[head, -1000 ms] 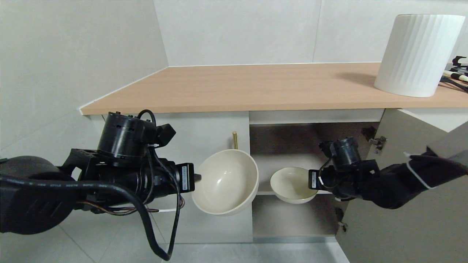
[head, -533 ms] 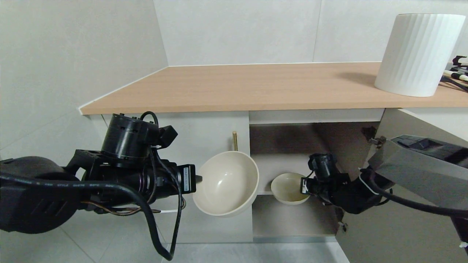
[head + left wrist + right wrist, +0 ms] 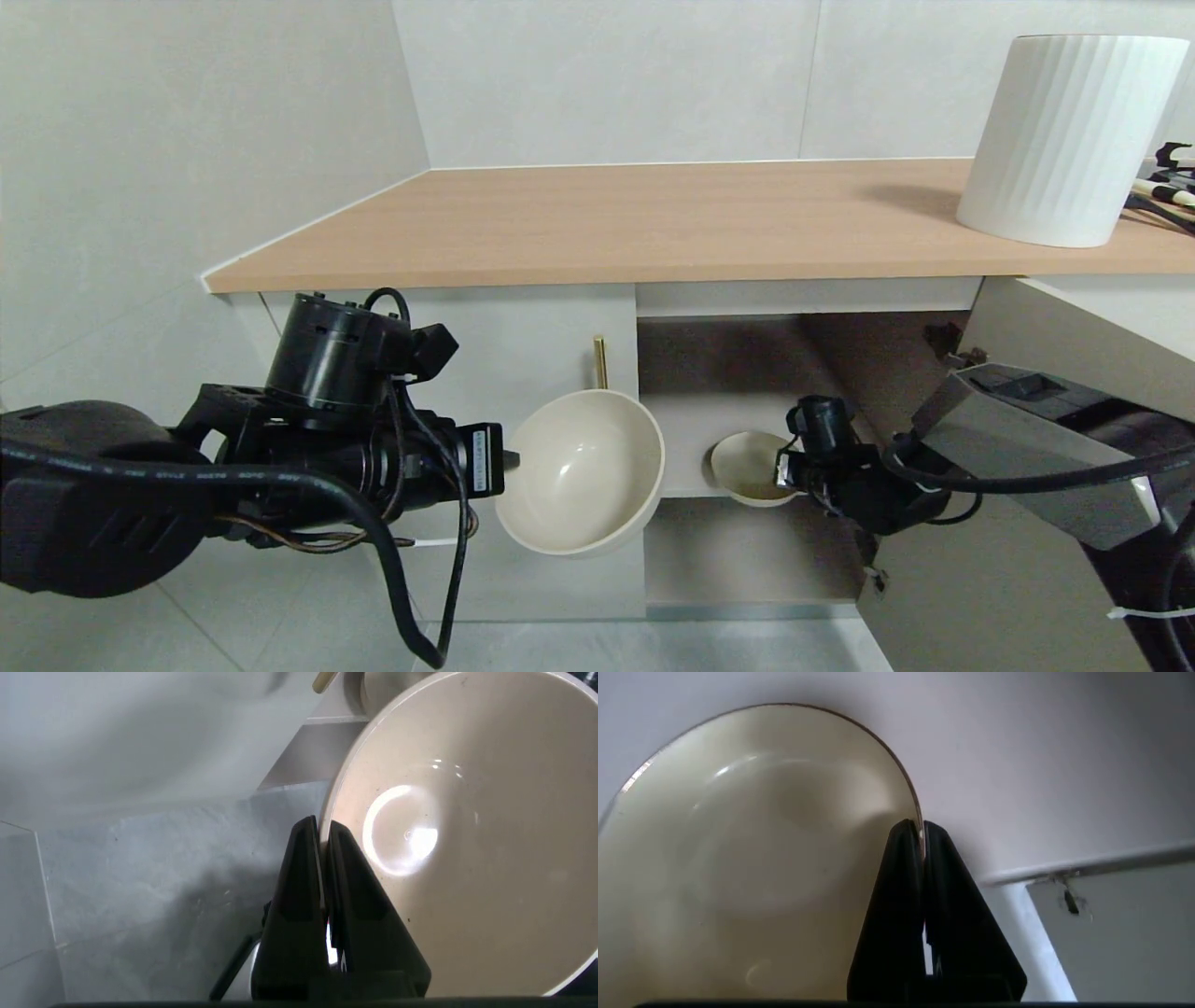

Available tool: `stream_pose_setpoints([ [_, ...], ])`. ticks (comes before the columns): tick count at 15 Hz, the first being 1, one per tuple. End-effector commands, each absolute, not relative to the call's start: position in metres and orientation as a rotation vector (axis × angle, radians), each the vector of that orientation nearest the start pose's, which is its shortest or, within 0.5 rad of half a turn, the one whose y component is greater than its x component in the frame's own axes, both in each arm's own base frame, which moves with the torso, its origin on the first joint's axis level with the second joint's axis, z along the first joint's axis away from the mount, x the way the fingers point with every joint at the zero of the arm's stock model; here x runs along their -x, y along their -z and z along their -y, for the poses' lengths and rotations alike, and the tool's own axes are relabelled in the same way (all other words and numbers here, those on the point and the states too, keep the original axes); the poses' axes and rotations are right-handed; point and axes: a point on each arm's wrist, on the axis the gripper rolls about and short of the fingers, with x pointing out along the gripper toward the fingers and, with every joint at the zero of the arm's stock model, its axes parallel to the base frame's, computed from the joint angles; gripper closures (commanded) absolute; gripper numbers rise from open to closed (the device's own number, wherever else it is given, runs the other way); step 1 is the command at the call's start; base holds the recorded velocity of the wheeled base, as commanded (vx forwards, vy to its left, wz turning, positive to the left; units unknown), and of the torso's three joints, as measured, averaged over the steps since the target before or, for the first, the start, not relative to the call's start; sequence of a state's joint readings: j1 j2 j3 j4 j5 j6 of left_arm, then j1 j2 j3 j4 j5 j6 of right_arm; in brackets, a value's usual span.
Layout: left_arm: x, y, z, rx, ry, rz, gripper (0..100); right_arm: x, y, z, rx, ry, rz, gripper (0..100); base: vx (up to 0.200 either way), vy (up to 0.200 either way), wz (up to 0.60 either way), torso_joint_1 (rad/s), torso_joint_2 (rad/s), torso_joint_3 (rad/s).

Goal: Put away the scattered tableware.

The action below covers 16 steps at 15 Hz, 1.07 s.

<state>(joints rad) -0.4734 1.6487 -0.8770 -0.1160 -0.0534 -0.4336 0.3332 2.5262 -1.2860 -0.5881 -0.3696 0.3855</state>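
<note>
My left pincer [image 3: 509, 457] clamps the rim of a large cream ceramic bowl [image 3: 579, 476] before the closed left cabinet door [image 3: 523, 345]; my right pincer [image 3: 780, 467] grips a smaller cream bowl [image 3: 745, 464] inside the open cabinet [image 3: 738, 555].

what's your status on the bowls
Left end effector shut on large bowl, before closed door. Right end effector shut on small bowl, inside open cabinet.

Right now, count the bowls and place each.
2. Large cream bowl: in the left hand, before the shut door. Smaller cream bowl: in the right hand, inside the open cabinet. More may be hidden.
</note>
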Motion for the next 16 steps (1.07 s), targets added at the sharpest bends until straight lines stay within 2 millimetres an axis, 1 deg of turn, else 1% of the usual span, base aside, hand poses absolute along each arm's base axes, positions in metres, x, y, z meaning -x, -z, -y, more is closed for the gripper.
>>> stream_pose_setpoints([
  [1,-0.251,-0.169,0.130,0.271,0.358,-0.745,100,-0.443,0.041,-0.137,-0.149,0.183,-0.583,100,0.000,0.000,0.00,0.000,0.00,0.000],
  [7,-0.252,-0.165,0.132,0.268,0.358,-0.758,100,-0.465,0.042,-0.133,-0.170,0.226,-0.517,100,0.000,0.000,0.00,0.000,0.00,0.000],
  [11,-0.253,-0.165,0.132,0.269,0.357,-0.760,100,-0.471,0.042,-0.131,-0.179,0.233,-0.501,100,0.000,0.000,0.00,0.000,0.00,0.000],
  [15,-0.253,-0.164,0.132,0.269,0.358,-0.762,100,-0.471,0.041,-0.131,-0.182,0.239,-0.491,100,0.000,0.000,0.00,0.000,0.00,0.000],
  [16,-0.254,-0.162,0.133,0.268,0.356,-0.768,100,-0.471,0.039,-0.131,-0.184,0.240,-0.488,0,0.000,0.000,0.00,0.000,0.00,0.000],
])
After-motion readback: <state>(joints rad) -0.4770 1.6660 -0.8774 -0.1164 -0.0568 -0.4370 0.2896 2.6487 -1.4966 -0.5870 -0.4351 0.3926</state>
